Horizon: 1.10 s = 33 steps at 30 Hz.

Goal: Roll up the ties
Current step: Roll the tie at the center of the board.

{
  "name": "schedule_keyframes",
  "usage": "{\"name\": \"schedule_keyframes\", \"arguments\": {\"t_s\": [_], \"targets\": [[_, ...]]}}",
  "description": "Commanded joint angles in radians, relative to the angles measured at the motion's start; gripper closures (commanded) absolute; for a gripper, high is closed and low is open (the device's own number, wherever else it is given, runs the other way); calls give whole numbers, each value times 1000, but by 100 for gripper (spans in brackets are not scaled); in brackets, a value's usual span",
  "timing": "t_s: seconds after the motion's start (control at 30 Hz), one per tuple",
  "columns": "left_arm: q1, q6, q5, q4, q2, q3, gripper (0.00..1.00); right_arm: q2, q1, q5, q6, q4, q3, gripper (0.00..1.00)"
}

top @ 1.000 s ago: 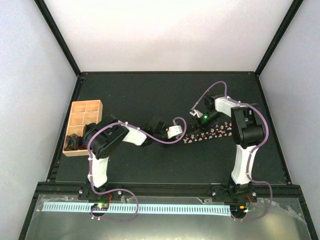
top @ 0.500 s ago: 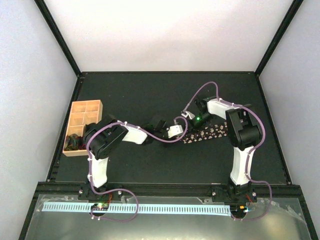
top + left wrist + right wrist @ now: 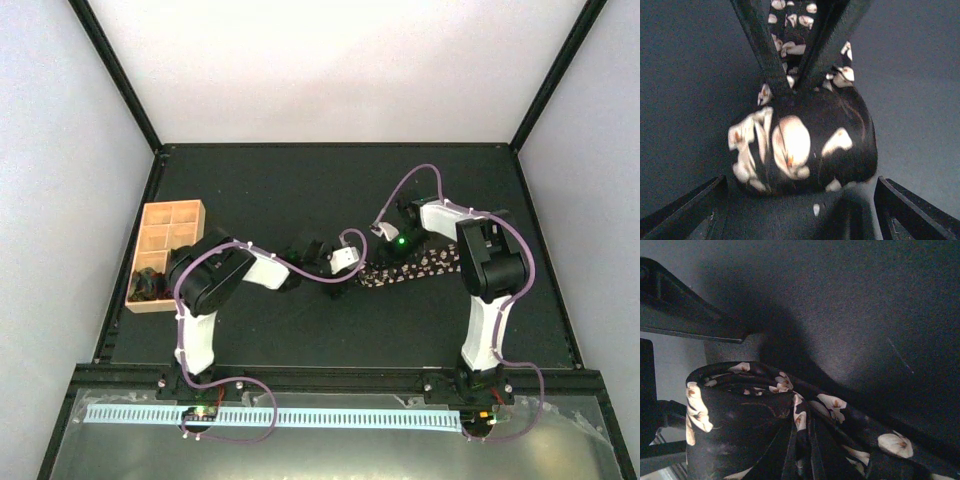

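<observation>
grippers closer together at the tie's rolled end

vs 1 s ago: the right gripper (image 3: 790,86) has slid left twd the left gripper (image 3: 800,180), so the gap btw them in the top view is smaller. the right elbow has shifted a little w/ it. the left arm has barely moved. the tie (image 3: 425,265) lies in abt the same spot.

pose: the left arm is folded back over its base, w/ its forearm low and reaching right across mid-desk. the right arm rises from its base nr the near-right corner, elbow high, forearm bent left & down onto the tie's left end.

grip: the left gripper is spread wide, one finger (image 3: 685,215) each side of the rolled end (image 3: 805,150). the roll fills the space btw them; can't tell if it touches either one. the right gripper's fingers come in as a narrow v, tips pinched on the fabric where the flat part meets the roll.

tie: mid-depth on the desk (image 3: 300,180), right of centre. the rolled end is on the left and the flat part runs twd the right edge, passing under the right forearm & stopping well short of that edge.

room: both grippers are well apart from all 4 desk edges, w/ a broad stretch of desk btw them & the far edge. a wooden tray (image 3: 150,215) sits against the left edge, well apart from the left gripper, w/ a dark bundle (image 3: 148,287) in its nearest compartment. a purple cable (image 3: 420,175) loops over the right wrist.
</observation>
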<state>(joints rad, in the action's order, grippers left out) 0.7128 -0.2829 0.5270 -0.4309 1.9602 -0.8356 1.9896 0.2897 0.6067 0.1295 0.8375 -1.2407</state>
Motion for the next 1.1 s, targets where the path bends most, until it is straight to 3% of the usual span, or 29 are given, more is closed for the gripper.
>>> {"name": "schedule_keyframes", "arguments": {"t_s": [0.0, 0.23, 0.43, 0.6, 0.67, 0.9, 0.97, 1.07], "targets": [[12, 56, 53, -60, 78, -60, 18, 5, 10, -143, 5, -41, 39, 98], [47, 97, 60, -60, 159, -146, 23, 14, 15, -133, -24, -63, 46, 98], [58, 37, -8, -18, 150, -114, 47, 17, 14, -104, -26, -55, 18, 96], [68, -89, -119, 27, 103, -43, 55, 8, -16, -39, -19, 1, -44, 77], [68, -116, -157, 54, 93, -31, 55, 9, -41, 19, -8, 49, -76, 66], [71, -168, -200, 107, 79, -23, 53, -18, -61, 272, 41, 175, -56, 43], [73, -174, -200, 110, 78, -25, 52, -14, -48, 313, 20, 166, -37, 40], [75, -177, -198, 117, 77, -28, 52, 0, -21, 305, -7, 134, -23, 46]]}}
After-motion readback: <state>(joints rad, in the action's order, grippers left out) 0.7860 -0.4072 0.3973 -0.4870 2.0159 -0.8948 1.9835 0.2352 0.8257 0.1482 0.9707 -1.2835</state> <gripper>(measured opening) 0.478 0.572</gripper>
